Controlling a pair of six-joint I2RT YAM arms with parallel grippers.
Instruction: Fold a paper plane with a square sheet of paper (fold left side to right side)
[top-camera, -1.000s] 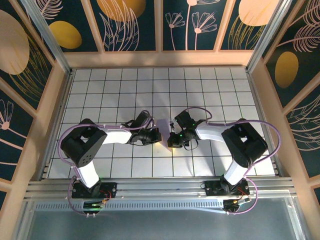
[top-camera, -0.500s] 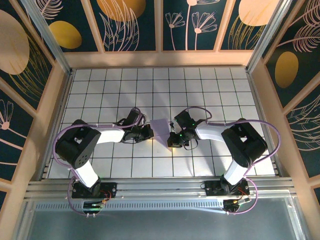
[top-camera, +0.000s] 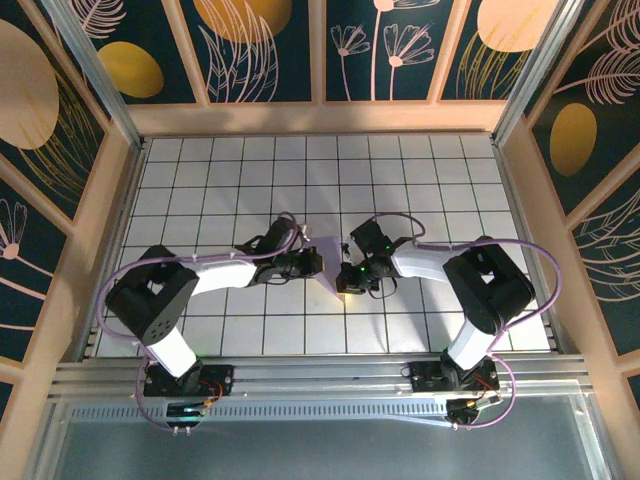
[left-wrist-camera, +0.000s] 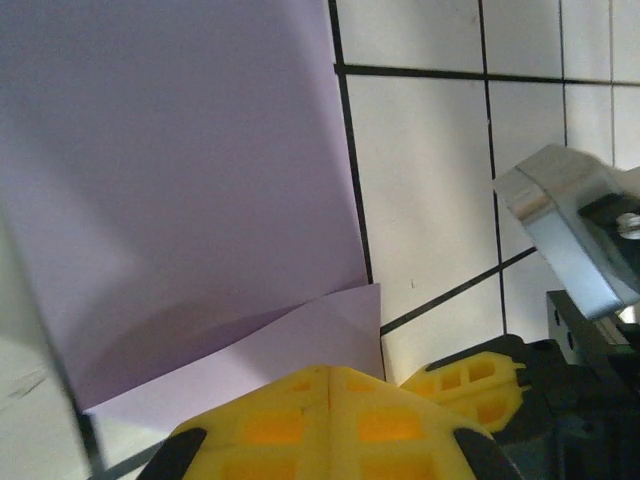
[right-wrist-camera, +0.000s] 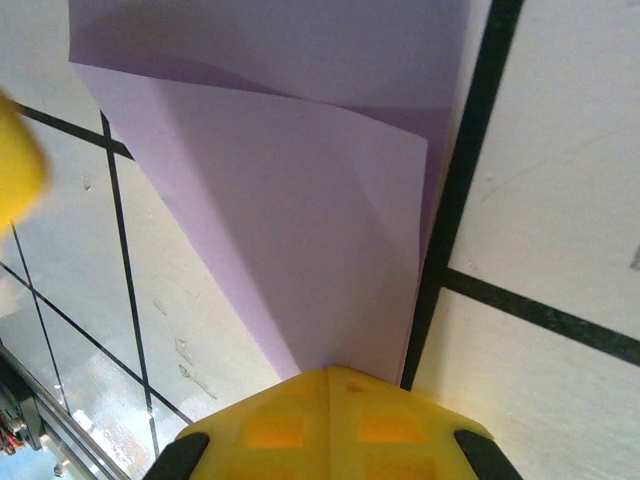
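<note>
**The right gripper pinches the folded lavender sheet at mid-counter**

Nearest to us, the two arms reach forward from their bases and bend inward until they almost meet; the left gripper and the right gripper sit close together on the white gridded counter, with the thin lavender square sheet of paper between them. In the left wrist view we see the yellow fingers pressed together along one seam, and a lower flap of the sheet runs in under their tips, so we read this gripper as shut and empty above the paper; a yellow fingertip of the right gripper lies just beside it. In the right wrist view the yellow fingers are likewise closed, and the sheet comes out from between them, one layer curling loosely over another and not pressed flat; its right edge runs along a black grid line. Beyond the paper lie bare tiles, then the dark floral wall panels.
</note>
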